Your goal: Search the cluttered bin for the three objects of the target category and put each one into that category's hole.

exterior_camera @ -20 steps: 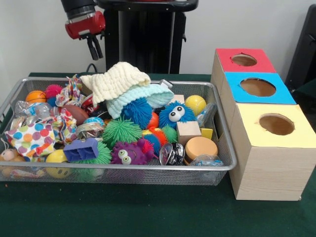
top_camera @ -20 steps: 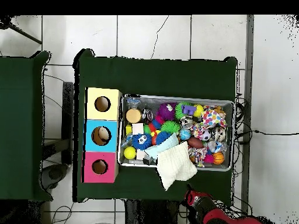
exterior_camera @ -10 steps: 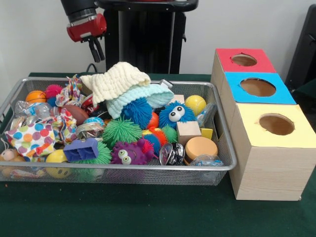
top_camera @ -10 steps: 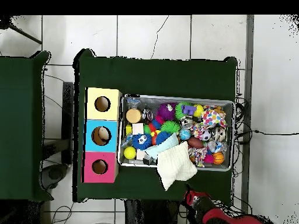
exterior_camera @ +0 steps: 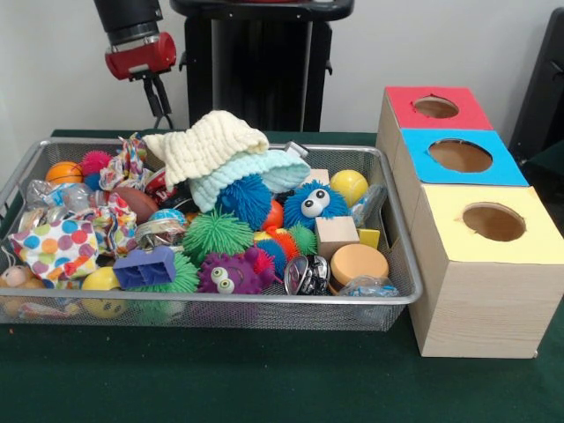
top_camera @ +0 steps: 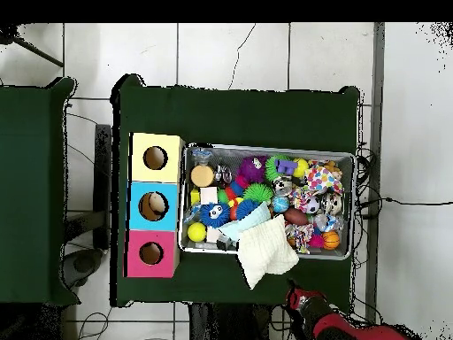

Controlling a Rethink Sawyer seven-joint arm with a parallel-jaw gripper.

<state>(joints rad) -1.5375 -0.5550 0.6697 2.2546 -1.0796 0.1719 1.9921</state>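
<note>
The wire bin (exterior_camera: 398, 264) (top_camera: 265, 148) is piled with toys: spiky rubber balls in green (exterior_camera: 217, 233) and blue (exterior_camera: 245, 199), a blue furry ball with googly eyes (exterior_camera: 314, 204), a purple googly-eyed one (exterior_camera: 227, 273), a wooden cube (exterior_camera: 336, 234), a yellow ball (exterior_camera: 350, 186) and a cream knitted cloth (exterior_camera: 208, 143) (top_camera: 266, 251). My gripper (exterior_camera: 159, 103) (top_camera: 295, 297) hangs high above the bin's far left corner, closed and holding nothing. Three hole boxes stand beside the bin: red (exterior_camera: 436, 107) (top_camera: 150, 253), blue (exterior_camera: 460, 156) (top_camera: 152, 205), yellow (exterior_camera: 493, 223) (top_camera: 156, 158).
A polka-dot cloth (exterior_camera: 55, 248), an orange ball (exterior_camera: 63, 172), a purple block (exterior_camera: 144, 267), a tan disc (exterior_camera: 357, 263) and a light blue cloth (exterior_camera: 264, 169) also crowd the bin. Green cloth covers the table (exterior_camera: 264, 379). The black pedestal (exterior_camera: 256, 62) rises behind the bin.
My gripper has drifted left and slightly down in the front view, staying behind the bin's far left corner. Nothing in the bin has moved.
</note>
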